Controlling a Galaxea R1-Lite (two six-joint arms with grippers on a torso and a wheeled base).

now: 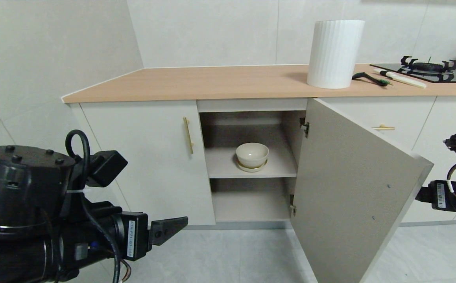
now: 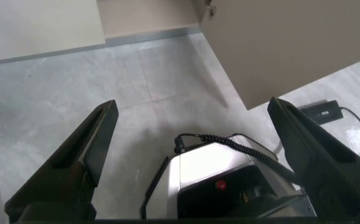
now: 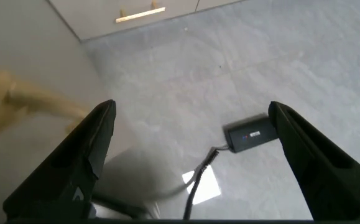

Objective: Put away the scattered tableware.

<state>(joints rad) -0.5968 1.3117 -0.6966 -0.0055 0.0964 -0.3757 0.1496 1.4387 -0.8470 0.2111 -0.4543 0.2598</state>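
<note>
Cream bowl [image 1: 252, 154] sits on a saucer [image 1: 251, 168] on the open cupboard's upper shelf [image 1: 223, 165], apparently stowed, which would explain why left end effector [image 2: 191, 106] and right end effector [image 3: 192, 107] hang low over the floor [image 1: 231, 251], both spread wide and empty.

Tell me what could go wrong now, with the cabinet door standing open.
1. The right gripper, open, hangs close to the cabinet door; a careless move might knock the door.
2. The bowl sits on a plate near the front of the shelf; a hard slam could perhaps shake it.
</note>
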